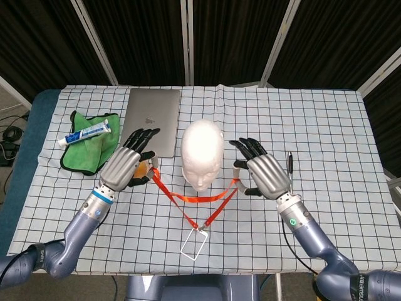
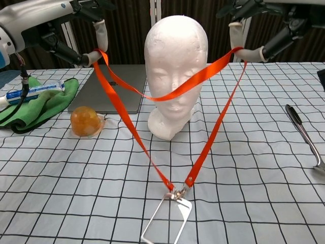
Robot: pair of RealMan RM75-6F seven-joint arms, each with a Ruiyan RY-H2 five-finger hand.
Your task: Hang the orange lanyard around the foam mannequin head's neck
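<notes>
The white foam mannequin head (image 1: 202,153) (image 2: 175,66) stands upright mid-table, facing me. The orange lanyard (image 1: 199,199) (image 2: 177,91) is stretched into a raised loop, its upper strap crossing the front of the face. My left hand (image 1: 128,164) (image 2: 51,14) holds the strap's left side high beside the head. On the other side my right hand (image 1: 263,175) (image 2: 284,30) holds the right side at about the same height. Both strap ends run down to a clip and a clear badge holder (image 1: 195,241) (image 2: 170,223), tilted up near the front edge.
A closed laptop (image 1: 151,121) lies behind left of the head. An orange ball (image 2: 85,122) sits in front of it. A green cloth (image 1: 88,147) with a toothpaste tube (image 1: 85,133) lies far left. A pen-like tool (image 2: 304,137) lies at the right.
</notes>
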